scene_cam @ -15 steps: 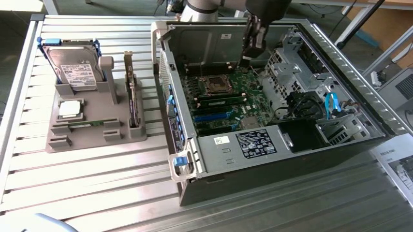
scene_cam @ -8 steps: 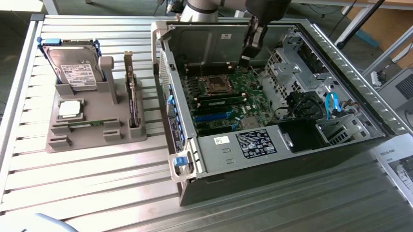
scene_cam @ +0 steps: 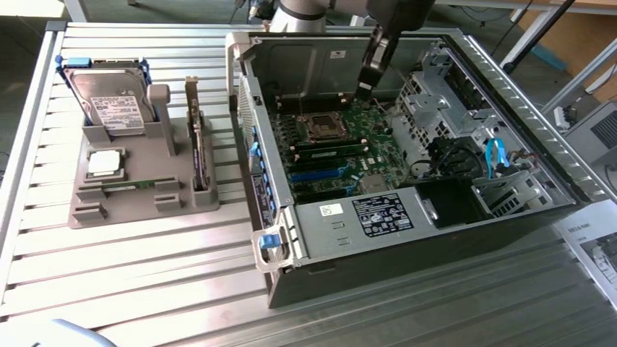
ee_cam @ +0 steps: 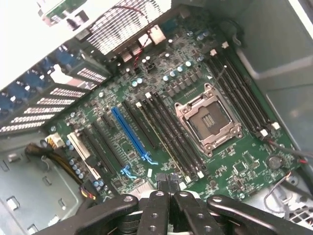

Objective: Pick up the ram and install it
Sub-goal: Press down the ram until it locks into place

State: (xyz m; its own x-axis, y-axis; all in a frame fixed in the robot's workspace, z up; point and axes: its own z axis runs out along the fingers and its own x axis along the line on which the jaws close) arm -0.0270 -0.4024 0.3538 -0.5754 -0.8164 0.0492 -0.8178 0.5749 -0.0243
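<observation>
The ram lay flat in the grey holder, its long axis running 9 to 3 o'clock in the exterior view. At 2 o'clock from it, the gripper hung closed and empty over the motherboard.

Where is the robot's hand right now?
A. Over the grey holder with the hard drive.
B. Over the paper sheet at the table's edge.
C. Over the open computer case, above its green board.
C: the hand hangs over the motherboard of the open computer case.
</observation>
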